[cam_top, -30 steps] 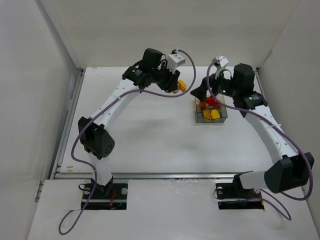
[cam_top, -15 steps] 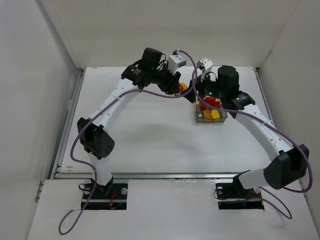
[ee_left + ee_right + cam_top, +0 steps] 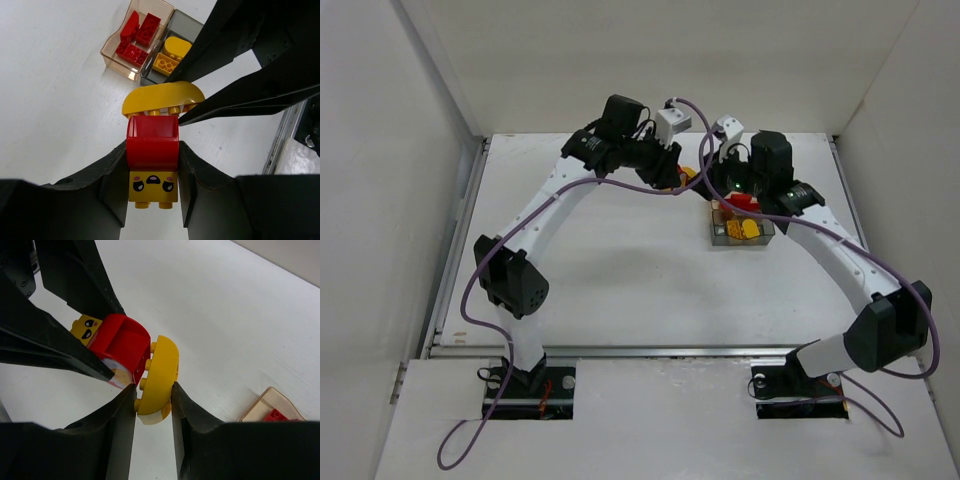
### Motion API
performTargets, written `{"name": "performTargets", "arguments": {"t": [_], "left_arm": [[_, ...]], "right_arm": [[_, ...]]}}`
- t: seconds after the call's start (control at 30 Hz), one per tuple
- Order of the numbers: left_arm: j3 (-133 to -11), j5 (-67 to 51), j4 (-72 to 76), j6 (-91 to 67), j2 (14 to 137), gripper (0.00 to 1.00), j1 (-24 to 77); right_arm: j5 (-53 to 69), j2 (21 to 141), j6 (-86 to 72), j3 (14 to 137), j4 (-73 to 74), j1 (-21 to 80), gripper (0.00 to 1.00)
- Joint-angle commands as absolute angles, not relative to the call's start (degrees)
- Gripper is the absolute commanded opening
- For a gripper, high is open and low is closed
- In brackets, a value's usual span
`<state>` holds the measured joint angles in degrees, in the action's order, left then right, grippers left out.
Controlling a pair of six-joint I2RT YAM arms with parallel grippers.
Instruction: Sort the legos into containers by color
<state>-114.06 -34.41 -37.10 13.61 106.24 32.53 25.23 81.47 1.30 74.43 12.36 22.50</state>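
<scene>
Glossy, smooth plastic on red brick (image 3: 152,145) and yellow dome piece (image 3: 162,96) (highlights along the curves). Matt black fingers (image 3: 107,181). Clear tan tray (image 3: 111,49), smoky grey tray (image 3: 187,25).

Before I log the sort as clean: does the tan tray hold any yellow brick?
No: in the left wrist view the tan tray holds only red bricks, while the yellow bricks lie in the grey tray beside it.

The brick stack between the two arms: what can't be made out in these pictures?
- Top view: the brick stack is too small and half under the jaws.
- Left wrist view: the grey tray is partly behind the right jaws.
- Right wrist view: the tan tray is partly behind the right jaws.
</scene>
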Motion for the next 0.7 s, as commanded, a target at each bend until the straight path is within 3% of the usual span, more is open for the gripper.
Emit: {"name": "performTargets", "arguments": {"t": [0.0, 0.4, 0.67], "left_arm": [[-116.81, -37.71, -35.60, 12.48, 103.27, 0.00, 32.96], [-111.18, -30.86, -35.07, 13.10, 101.60, 0.00, 32.96], [-108.28, -26.37, -34.45, 12.57, 100.55, 0.00, 32.96]], "right_arm": [[24.88, 81.65, 1.23, 76.99, 9.40, 22.94, 0.00], [12.31, 85.59, -11.49, 75.93, 12.11, 13.19, 0.00], [17.02, 88.15, -6.96, 75.77, 23.55, 10.11, 0.00]]}}
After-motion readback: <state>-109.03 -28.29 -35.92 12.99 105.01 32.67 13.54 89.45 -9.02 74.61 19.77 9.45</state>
